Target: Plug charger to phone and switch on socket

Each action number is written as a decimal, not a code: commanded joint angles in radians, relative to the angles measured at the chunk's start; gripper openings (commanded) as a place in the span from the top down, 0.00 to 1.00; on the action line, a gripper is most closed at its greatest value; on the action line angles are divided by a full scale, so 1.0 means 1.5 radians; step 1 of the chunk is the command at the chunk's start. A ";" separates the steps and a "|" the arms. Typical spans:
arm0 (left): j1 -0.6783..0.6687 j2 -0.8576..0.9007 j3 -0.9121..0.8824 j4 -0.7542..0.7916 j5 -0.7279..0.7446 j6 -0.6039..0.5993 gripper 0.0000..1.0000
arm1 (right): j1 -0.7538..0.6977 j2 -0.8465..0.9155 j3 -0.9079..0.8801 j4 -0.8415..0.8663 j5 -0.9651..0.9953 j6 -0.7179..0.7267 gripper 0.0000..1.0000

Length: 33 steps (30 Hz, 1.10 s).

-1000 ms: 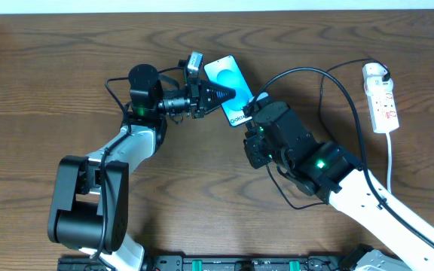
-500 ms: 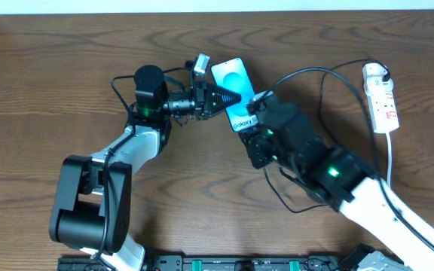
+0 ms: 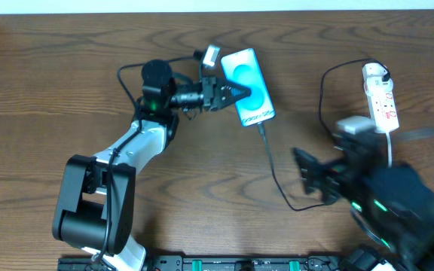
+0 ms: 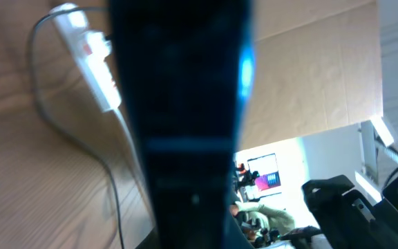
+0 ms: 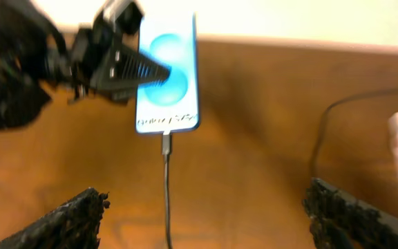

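The phone, its screen lit turquoise, is held up off the table with my left gripper shut on its side. The charger runs as a thin black cable from the phone's lower end across the table and loops up to the white socket at the far right. In the right wrist view the connector sits in the phone. My right gripper is open and empty, back from the phone, with the cable running between its fingers. In the left wrist view the phone's dark edge fills the middle.
The socket's white cord runs down the right side of the table toward its front edge. The socket also shows in the left wrist view, with cable beside it. Bare wooden tabletop lies to the left.
My right gripper has opened, let go of the connector and pulled back to the lower right. My left gripper has carried the phone slightly right and farther back.
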 commanded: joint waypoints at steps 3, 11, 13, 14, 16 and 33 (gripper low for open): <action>-0.024 -0.004 0.079 -0.045 -0.033 0.020 0.93 | -0.003 -0.090 0.011 -0.010 0.115 -0.003 0.06; -0.066 -0.004 0.166 -0.319 -0.119 0.176 0.93 | -0.003 -0.120 0.011 -0.055 0.164 0.030 0.05; -0.077 -0.004 0.186 -0.386 -0.144 0.220 0.93 | -0.003 -0.120 0.011 -0.057 0.165 0.029 0.05; -0.085 -0.004 0.199 -0.434 -0.165 0.250 0.93 | -0.003 -0.120 0.011 -0.057 0.165 0.029 0.05; -0.096 -0.004 0.215 -0.501 -0.190 0.297 0.93 | -0.003 -0.120 0.011 -0.057 0.168 0.029 0.05; -0.111 0.060 0.243 -0.897 -0.305 0.640 0.92 | -0.003 -0.103 0.008 -0.034 0.194 0.072 0.03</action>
